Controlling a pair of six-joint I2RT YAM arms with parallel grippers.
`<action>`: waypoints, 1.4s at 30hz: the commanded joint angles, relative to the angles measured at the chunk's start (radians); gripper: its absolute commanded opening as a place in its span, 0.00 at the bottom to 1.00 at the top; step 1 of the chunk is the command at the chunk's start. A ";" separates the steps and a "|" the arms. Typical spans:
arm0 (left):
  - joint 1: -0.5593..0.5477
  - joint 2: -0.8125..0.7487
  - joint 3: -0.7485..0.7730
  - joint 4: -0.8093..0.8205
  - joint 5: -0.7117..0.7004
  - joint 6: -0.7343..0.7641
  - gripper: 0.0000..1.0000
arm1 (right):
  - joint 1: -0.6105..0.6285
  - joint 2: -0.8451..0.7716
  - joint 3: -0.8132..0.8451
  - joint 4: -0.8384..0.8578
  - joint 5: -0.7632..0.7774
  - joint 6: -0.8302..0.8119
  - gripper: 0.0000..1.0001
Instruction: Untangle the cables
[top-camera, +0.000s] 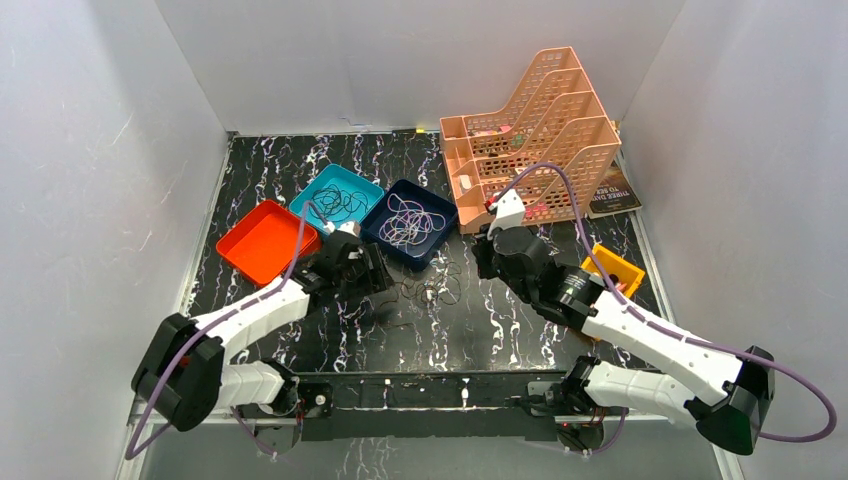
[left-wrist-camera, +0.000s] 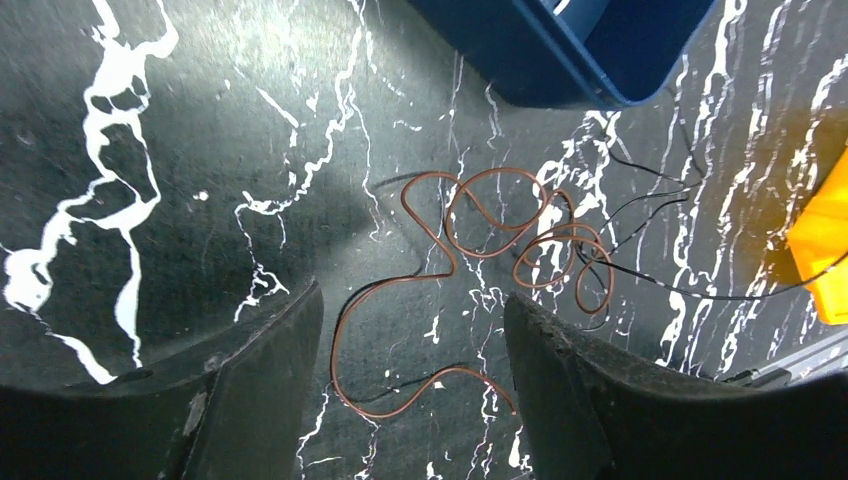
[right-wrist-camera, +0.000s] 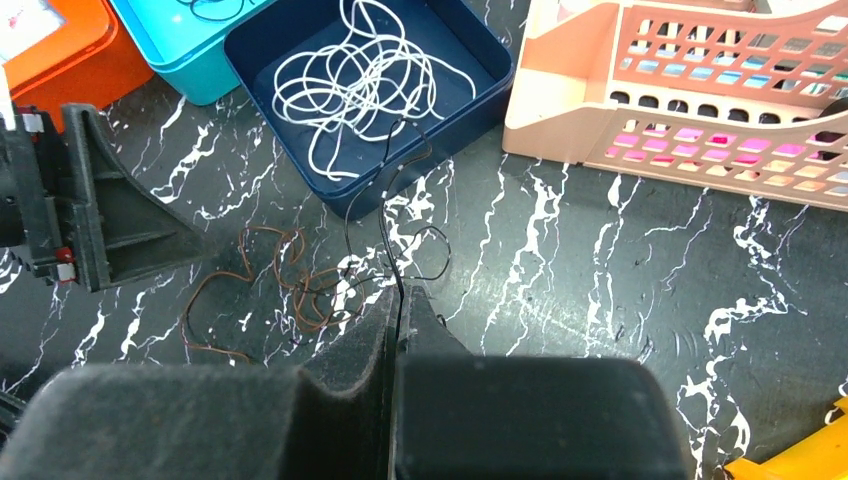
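Navy tray, upper centre of the right wrist view, holds whitish cables. The teal tray left of it carries black loops. A brown cable sprawls mid-frame on the bench, under the wide-spread left tool. The right tool pinches a black cable.

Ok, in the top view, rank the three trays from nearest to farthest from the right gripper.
From the right gripper, shut on a black cable:
1. navy tray, just to its left.
2. teal tray, further left and toward the back.
3. orange tray, farthest left.
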 joint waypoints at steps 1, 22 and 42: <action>-0.045 0.041 0.018 0.020 -0.069 -0.082 0.63 | -0.009 -0.007 -0.014 0.023 -0.006 0.018 0.00; -0.084 0.176 0.057 0.089 -0.142 -0.158 0.53 | -0.017 -0.013 -0.036 0.033 -0.027 0.023 0.00; -0.087 0.242 0.042 0.148 -0.088 -0.173 0.38 | -0.020 -0.008 -0.039 0.034 -0.025 0.024 0.00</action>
